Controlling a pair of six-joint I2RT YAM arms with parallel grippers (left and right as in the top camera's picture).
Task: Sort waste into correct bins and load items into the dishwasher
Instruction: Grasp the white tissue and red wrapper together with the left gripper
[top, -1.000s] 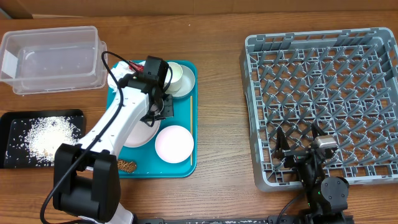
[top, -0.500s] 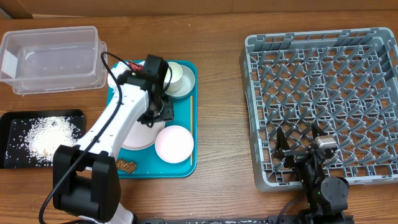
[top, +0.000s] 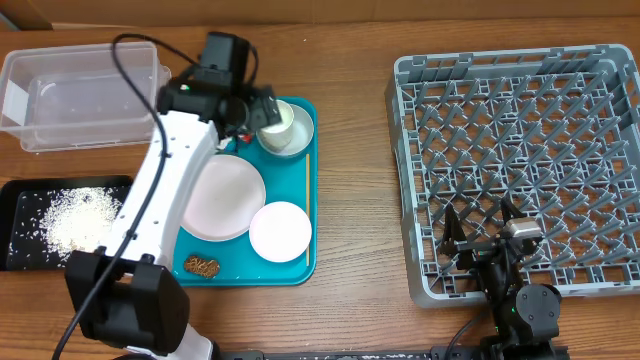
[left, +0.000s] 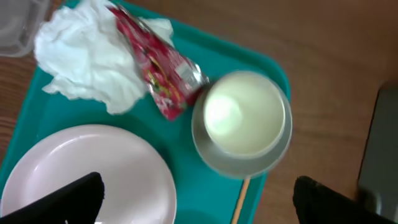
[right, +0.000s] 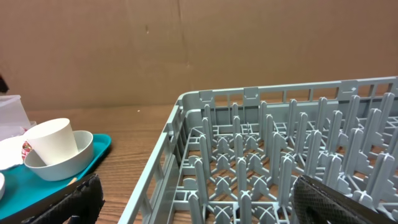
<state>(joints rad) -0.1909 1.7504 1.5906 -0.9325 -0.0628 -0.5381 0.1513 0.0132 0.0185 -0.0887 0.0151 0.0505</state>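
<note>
Two hands, both spread open and empty. Left hand: above far end of teal tray, over crumpled napkin and red wrapper, beside white cup standing in greyish bowl. Large plate and small plate: on tray, nearer end. Rice: in black tray at desk's left edge. Right hand: over near edge of dish rack.

Even soft light; faint shadows; left wrist view seems slightly blurred.

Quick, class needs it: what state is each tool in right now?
Left tool: open, holding nothing, above the teal plastic rectangular tray.
Right tool: open, holding nothing.
</note>
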